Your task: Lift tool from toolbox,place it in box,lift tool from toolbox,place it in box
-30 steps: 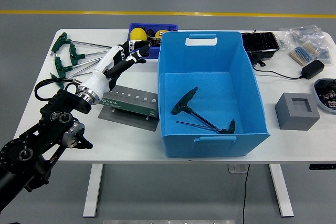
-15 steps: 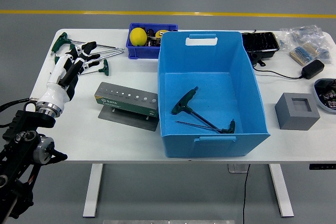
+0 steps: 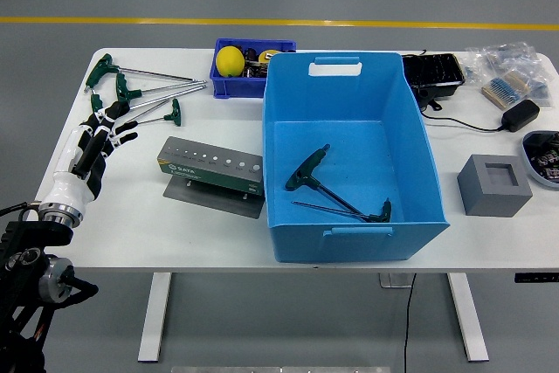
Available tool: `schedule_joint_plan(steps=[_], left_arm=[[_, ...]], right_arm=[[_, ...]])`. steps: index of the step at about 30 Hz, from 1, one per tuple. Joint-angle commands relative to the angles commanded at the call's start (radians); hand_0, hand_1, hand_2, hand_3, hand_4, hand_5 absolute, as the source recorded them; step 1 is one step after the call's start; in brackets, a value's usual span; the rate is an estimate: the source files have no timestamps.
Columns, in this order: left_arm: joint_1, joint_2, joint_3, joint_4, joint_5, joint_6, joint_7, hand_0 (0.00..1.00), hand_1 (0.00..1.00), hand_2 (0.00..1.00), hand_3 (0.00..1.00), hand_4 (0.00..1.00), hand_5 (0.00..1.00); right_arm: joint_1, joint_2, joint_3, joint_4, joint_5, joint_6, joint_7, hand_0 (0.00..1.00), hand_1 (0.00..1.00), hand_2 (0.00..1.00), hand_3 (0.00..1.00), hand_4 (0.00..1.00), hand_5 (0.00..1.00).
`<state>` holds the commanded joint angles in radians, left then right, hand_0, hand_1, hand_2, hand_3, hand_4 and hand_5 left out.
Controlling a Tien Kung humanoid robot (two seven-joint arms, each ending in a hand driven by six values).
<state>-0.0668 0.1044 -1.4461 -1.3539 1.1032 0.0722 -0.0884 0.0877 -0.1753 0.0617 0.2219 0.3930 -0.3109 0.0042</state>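
The left hand (image 3: 92, 148) has withdrawn from beside the blue bin (image 3: 349, 159) toward the table's (image 3: 288, 242) left edge and nearer the front. It now reaches over the handles of the near T-handle wrenches (image 3: 131, 93), fingers extended and empty. More of the arm has left the picture.

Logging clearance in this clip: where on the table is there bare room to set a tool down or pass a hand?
Bare patches: the near strip between the green tool holder and the table edge, and the gap between the blue bin and the grey block. Crowded: the far left with T-handle wrenches by the left hand, and the far right corner.
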Motion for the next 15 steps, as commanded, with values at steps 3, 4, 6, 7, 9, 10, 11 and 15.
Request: schedule_joint_plan(steps=[3, 4, 6, 7, 9, 10, 11, 15], left_arm=[[-0.004, 0.001, -0.004, 0.002, 0.005, -0.003, 0.002, 0.72, 0.744, 0.87, 0.764, 0.907, 0.776], [-0.004, 0.002, -0.006, 0.003, 0.007, -0.004, 0.002, 0.72, 0.744, 0.87, 0.764, 0.907, 0.776], [-0.005, 0.002, -0.01, 0.006, 0.008, -0.005, 0.003, 0.72, 0.744, 0.87, 0.764, 0.907, 0.776], [-0.005, 0.002, -0.011, 0.008, 0.008, -0.007, 0.004, 0.72, 0.744, 0.87, 0.764, 0.907, 0.776], [-0.004, 0.001, -0.014, 0.012, 0.009, -0.009, 0.005, 0.723, 0.751, 0.872, 0.764, 0.906, 0.778], [-0.004, -0.001, -0.015, 0.013, 0.009, -0.009, 0.005, 0.723, 0.751, 0.872, 0.764, 0.906, 0.778], [-0.004, -0.002, -0.015, 0.014, 0.009, -0.01, 0.005, 0.723, 0.751, 0.872, 0.764, 0.906, 0.778], [-0.007, -0.003, -0.015, 0.015, 0.01, -0.011, 0.007, 0.724, 0.751, 0.869, 0.764, 0.905, 0.781]], right_arm=[[0.001, 0.0, -0.006, 0.0, 0.011, 0.001, 0.003, 0.696, 0.667, 0.728, 0.558, 0.791, 0.69], [0.001, 0.0, -0.008, 0.0, 0.015, 0.002, 0.004, 0.696, 0.667, 0.728, 0.558, 0.791, 0.69], [0.002, -0.001, -0.011, 0.0, 0.021, 0.003, 0.005, 0.696, 0.667, 0.728, 0.558, 0.791, 0.69], [0.002, -0.001, -0.013, 0.0, 0.025, 0.003, 0.006, 0.696, 0.667, 0.728, 0.558, 0.791, 0.69], [0.002, -0.001, -0.015, 0.0, 0.028, 0.003, 0.007, 0.697, 0.665, 0.728, 0.558, 0.791, 0.689], [0.003, -0.002, -0.016, 0.0, 0.03, 0.004, 0.007, 0.697, 0.665, 0.728, 0.558, 0.791, 0.689], [0.004, -0.002, -0.017, 0.0, 0.031, 0.004, 0.008, 0.697, 0.665, 0.728, 0.558, 0.791, 0.689], [0.005, -0.001, -0.017, -0.001, 0.032, 0.004, 0.008, 0.697, 0.665, 0.728, 0.558, 0.791, 0.69]])
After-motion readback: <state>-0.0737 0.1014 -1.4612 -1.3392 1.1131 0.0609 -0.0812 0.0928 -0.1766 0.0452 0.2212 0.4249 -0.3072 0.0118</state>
